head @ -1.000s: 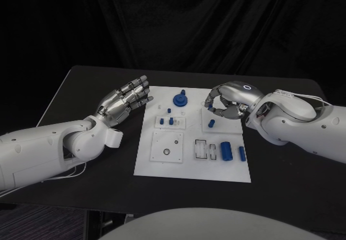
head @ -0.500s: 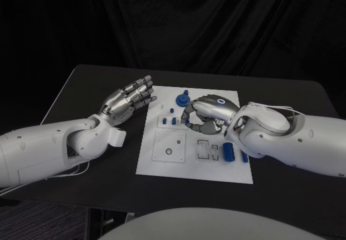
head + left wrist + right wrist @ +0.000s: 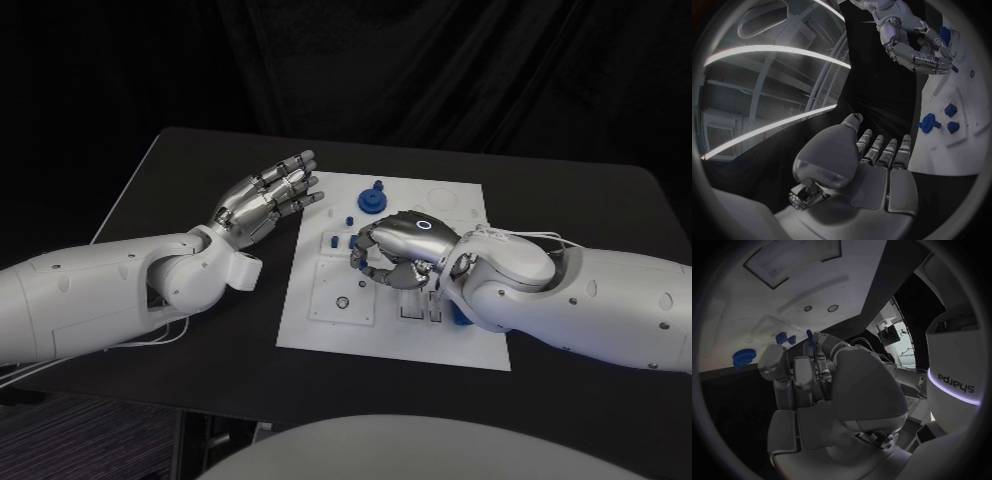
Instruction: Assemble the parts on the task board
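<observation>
Parts (image 3: 372, 199) sit on the task board (image 3: 447, 340), table centre. Left hand (image 3: 268, 197), 9 o'clock of board: fingers spread, holding nothing. Right hand (image 3: 397, 250), over board centre: curled; contents cannot be told. Judgement: pieces light, rigid, smooth; pinch by the sides.

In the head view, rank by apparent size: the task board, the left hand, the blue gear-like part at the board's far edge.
1. task board
2. left hand, which may be nearer the camera, though the gap is clear
3. blue gear-like part
</observation>
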You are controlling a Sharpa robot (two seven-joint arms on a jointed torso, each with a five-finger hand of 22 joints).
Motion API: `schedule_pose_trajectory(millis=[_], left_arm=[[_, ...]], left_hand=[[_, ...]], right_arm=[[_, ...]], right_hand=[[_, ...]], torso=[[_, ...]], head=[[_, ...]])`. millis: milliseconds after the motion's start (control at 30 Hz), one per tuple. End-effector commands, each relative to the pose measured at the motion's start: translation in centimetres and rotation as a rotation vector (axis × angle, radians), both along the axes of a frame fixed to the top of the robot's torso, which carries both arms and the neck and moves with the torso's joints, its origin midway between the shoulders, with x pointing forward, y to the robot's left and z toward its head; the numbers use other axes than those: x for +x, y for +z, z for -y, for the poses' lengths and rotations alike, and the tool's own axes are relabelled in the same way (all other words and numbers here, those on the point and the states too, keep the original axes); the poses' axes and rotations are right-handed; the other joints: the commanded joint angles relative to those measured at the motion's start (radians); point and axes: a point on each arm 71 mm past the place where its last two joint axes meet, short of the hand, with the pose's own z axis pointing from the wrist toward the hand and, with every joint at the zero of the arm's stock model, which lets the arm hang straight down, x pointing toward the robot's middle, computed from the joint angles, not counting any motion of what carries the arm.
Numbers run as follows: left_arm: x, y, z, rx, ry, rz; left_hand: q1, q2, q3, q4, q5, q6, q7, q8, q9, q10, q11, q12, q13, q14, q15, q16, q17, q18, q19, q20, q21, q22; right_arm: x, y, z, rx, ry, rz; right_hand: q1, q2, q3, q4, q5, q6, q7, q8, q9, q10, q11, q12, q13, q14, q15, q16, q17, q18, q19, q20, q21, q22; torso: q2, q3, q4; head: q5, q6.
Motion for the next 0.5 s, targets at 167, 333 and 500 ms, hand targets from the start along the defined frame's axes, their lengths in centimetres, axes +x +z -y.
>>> schedule_pose_trajectory(millis=[167, 333, 500], left_arm=[[-0.06, 0.89, -0.16, -0.089, 0.021, 0.109], [-0.06, 0.83, -0.06, -0.090, 0.013, 0.102], [-0.04, 0.78, 0.02, -0.090, 0.007, 0.098]], left_hand=[[-0.004, 0.009, 0.011, -0.001, 0.001, 0.003, 0.002, 0.004, 0.000, 0.004, 0.003, 0.003, 0.001, 0.004, -0.001, 0.006, 0.001, -0.008, 0.008, 0.001, 0.005, 0.002], [-0.005, 0.010, 0.014, -0.001, 0.000, 0.003, 0.003, 0.004, 0.000, 0.004, 0.005, 0.003, 0.001, 0.004, 0.000, 0.006, 0.001, -0.008, 0.009, 0.001, 0.006, 0.003], [-0.005, 0.010, 0.015, -0.001, 0.000, 0.003, 0.004, 0.004, 0.000, 0.004, 0.005, 0.003, 0.001, 0.004, 0.001, 0.006, 0.001, -0.008, 0.010, 0.001, 0.006, 0.003]], right_arm=[[0.18, -0.79, 0.14, -0.028, -0.030, -0.003], [0.07, -1.00, 0.12, -0.029, -0.033, -0.009], [-0.09, -1.23, 0.11, -0.030, -0.035, -0.015]], right_hand=[[0.006, 0.003, 0.001, -0.007, 0.005, -0.007, 0.001, 0.000, 0.002, 0.019, -0.014, 0.005, -0.001, 0.011, 0.000, 0.003, 0.002, -0.007, 0.010, -0.001, 0.002, 0.107], [0.007, 0.003, 0.002, -0.008, 0.007, -0.008, 0.001, -0.001, 0.002, 0.019, -0.013, 0.005, -0.001, 0.012, 0.000, 0.003, 0.002, -0.007, 0.010, -0.001, 0.002, 0.107], [0.007, 0.002, 0.002, -0.008, 0.007, -0.009, 0.001, -0.001, 0.002, 0.019, -0.013, 0.005, -0.001, 0.012, 0.000, 0.003, 0.002, -0.007, 0.010, -0.001, 0.000, 0.107]], torso=[[0.003, 0.0016, -0.0012], [0.003, 0.0006, -0.0007], [0.002, 0.0003, -0.0003]], head=[[0.003, 0.000], [0.006, 0.000], [0.006, 0.000]])
